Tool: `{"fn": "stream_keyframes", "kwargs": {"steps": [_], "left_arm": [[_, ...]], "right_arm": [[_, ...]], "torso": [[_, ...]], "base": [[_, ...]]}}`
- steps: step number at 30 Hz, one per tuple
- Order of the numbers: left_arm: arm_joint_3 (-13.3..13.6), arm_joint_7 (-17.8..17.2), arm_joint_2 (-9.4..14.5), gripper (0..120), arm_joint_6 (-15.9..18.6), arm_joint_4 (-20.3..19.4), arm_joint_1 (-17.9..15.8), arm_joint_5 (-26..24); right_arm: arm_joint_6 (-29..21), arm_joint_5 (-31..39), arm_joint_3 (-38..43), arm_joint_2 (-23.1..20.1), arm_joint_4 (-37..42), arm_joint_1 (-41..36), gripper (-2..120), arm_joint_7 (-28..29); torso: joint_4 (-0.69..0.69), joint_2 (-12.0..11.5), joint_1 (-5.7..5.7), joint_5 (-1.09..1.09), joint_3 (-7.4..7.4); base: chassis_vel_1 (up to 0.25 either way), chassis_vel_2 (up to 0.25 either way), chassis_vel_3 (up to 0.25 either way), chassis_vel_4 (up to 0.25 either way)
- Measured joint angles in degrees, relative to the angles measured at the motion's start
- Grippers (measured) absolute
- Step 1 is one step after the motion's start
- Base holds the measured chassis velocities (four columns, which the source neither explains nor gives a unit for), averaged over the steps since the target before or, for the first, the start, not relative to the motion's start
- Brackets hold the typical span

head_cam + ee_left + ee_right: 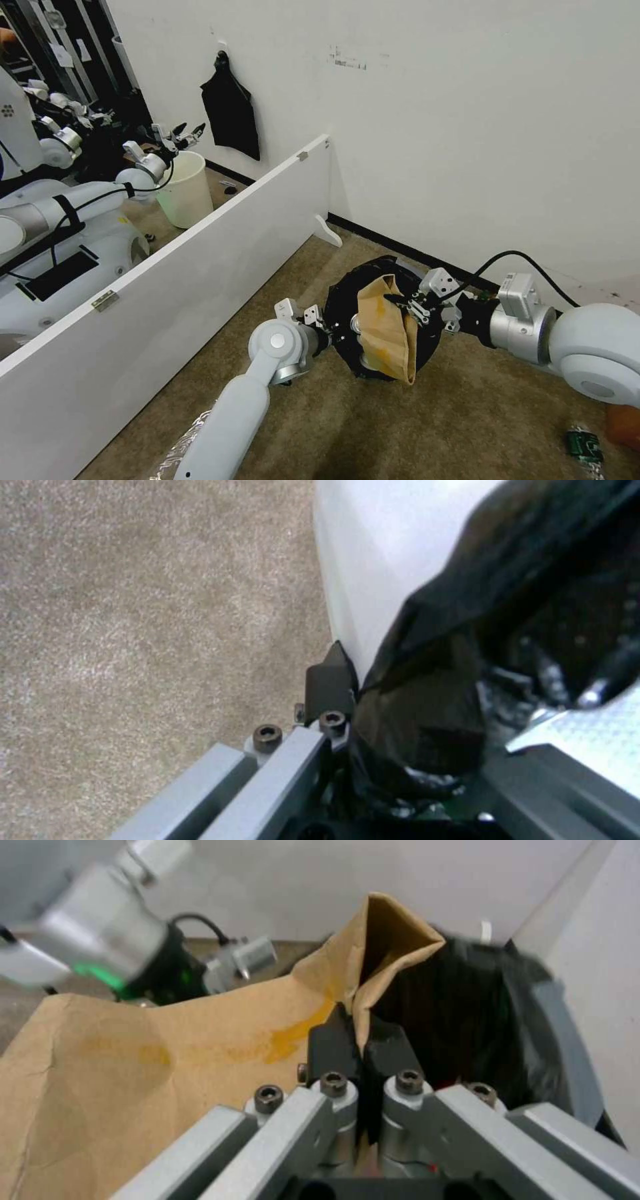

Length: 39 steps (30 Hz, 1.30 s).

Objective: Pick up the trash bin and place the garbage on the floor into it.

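Now held off the floor near the wall: trash bin, rim clamped in left gripper. Across its mouth, brown paper bag, long axis toward the robot, pinched in right gripper, jaws clenched.

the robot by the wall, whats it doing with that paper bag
The left gripper holds the trash bin off the floor by its black-lined rim. The right gripper is shut on an edge of the brown paper bag, which lies across the bin's mouth, partly sticking out. A green-labelled bottle lies on the carpet under the right arm.
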Motion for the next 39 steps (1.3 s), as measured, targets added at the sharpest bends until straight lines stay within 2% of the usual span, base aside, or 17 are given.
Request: {"fn": "stream_keyframes", "kwargs": {"steps": [7,19,23,39], "left_arm": [[0.4,-0.1,1.3,0,0.0,-2.3,1.6,-0.9],[0.8,-0.2,1.5,0,0.0,-4.2,2.4,-1.6],[1.8,-0.2,1.6,0,0.0,-4.3,2.8,-1.3],[2.9,-0.4,-0.1,0,0.0,-4.8,3.7,-0.8]], "right_arm": [[0.7,0.0,-0.1,-2.8,-1.9,-0.5,0,0.0],[2.1,-1.9,-0.4,-5.5,-6.1,-3.2,0,0.1],[2.6,-2.0,-0.1,-6.6,-7.4,-3.7,0,0.1],[4.0,-4.5,0.8,-9.2,-12.4,-8.6,0,0.5]], "torso": [[0.02,0.0,0.00,-0.01,0.00],[-0.01,0.0,0.00,0.00,0.00],[0.00,0.0,0.00,-0.01,0.00],[0.00,0.0,0.00,0.00,0.01]], "base": [[0.000,0.000,0.000,0.000],[0.000,0.000,0.000,0.000],[0.000,0.000,0.000,0.000],[0.000,0.000,0.000,0.000]]}}
